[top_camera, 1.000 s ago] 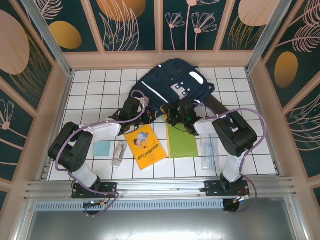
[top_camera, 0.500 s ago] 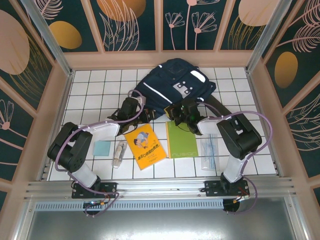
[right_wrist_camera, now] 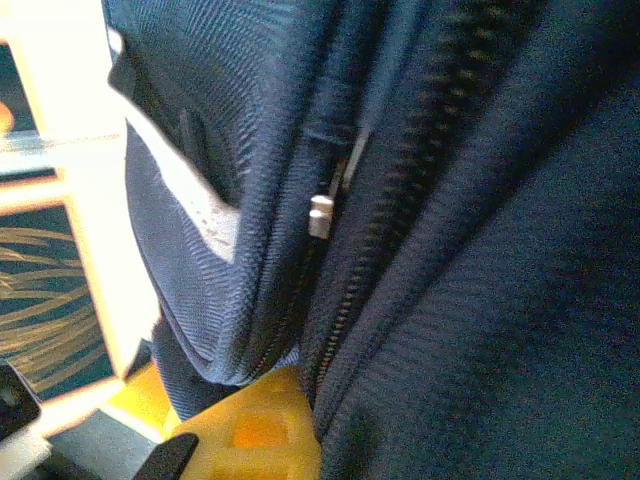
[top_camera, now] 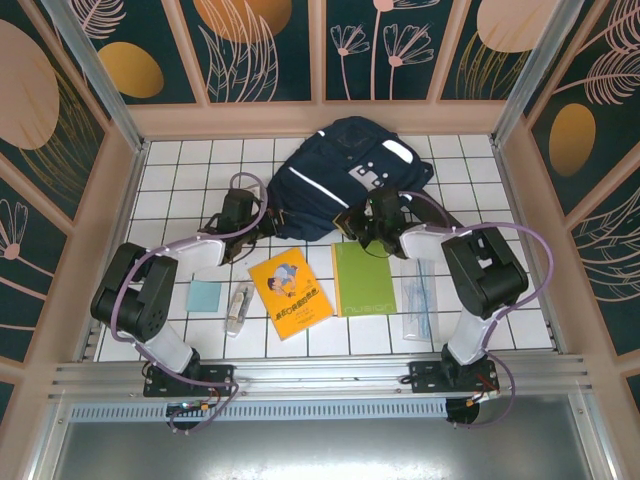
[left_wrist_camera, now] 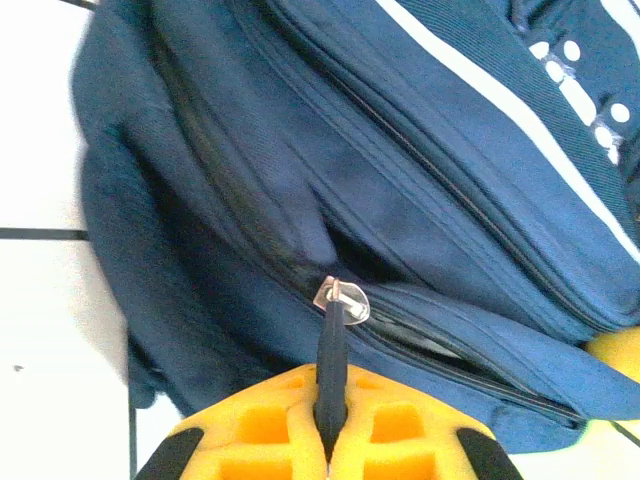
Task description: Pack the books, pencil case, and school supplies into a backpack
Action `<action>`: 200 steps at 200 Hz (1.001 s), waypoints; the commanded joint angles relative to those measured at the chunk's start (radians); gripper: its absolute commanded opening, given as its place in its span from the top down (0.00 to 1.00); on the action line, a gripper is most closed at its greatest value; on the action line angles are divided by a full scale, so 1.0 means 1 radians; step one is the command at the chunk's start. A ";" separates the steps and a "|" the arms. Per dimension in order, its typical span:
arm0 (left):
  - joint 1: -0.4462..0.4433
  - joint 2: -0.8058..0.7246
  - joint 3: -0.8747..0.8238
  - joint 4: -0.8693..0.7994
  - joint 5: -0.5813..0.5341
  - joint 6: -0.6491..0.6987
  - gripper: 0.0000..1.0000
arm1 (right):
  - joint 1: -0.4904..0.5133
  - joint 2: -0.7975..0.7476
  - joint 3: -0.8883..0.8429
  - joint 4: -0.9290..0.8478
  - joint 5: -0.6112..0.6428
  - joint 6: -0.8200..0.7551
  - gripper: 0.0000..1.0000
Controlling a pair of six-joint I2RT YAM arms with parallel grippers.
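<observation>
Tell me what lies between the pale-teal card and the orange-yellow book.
The small clear tube-like packet lies between the pale-teal card and the orange-yellow book. The top external view shows this.

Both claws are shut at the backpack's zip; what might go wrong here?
The left claw pinches only the thin zip pull, which may slip free under tension. The right claw holds loose fabric, so the backpack might slide instead of unzipping. Folds beside the slider could jam it.

black-and-white arms point(top_camera: 140, 295), looping lilac cables point(top_camera: 548, 265), yellow waffle-ribbed gripper fingers point(left_wrist_camera: 400, 435) with black edges
</observation>
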 commanded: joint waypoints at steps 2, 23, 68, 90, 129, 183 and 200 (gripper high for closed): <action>0.014 -0.021 0.029 -0.013 -0.039 0.060 1.00 | -0.060 -0.059 0.089 -0.125 -0.084 -0.311 1.00; 0.014 -0.045 0.008 -0.017 -0.005 0.076 1.00 | -0.121 -0.056 0.145 -0.248 -0.210 -0.503 1.00; 0.014 -0.154 -0.080 -0.019 0.031 0.074 1.00 | -0.198 -0.023 0.310 -0.627 -0.320 -0.895 1.00; -0.001 -0.191 -0.105 -0.025 0.070 0.047 1.00 | -0.219 0.017 0.359 -0.690 -0.353 -0.964 1.00; -0.083 -0.232 -0.118 -0.061 0.054 0.034 1.00 | -0.247 0.031 0.401 -0.765 -0.330 -1.037 1.00; -0.162 -0.146 -0.087 0.016 0.101 -0.027 1.00 | -0.350 0.149 0.561 -0.819 -0.139 -0.982 1.00; -0.194 -0.118 -0.066 0.047 0.117 -0.054 1.00 | -0.365 0.142 0.561 -0.764 -0.092 -0.836 0.89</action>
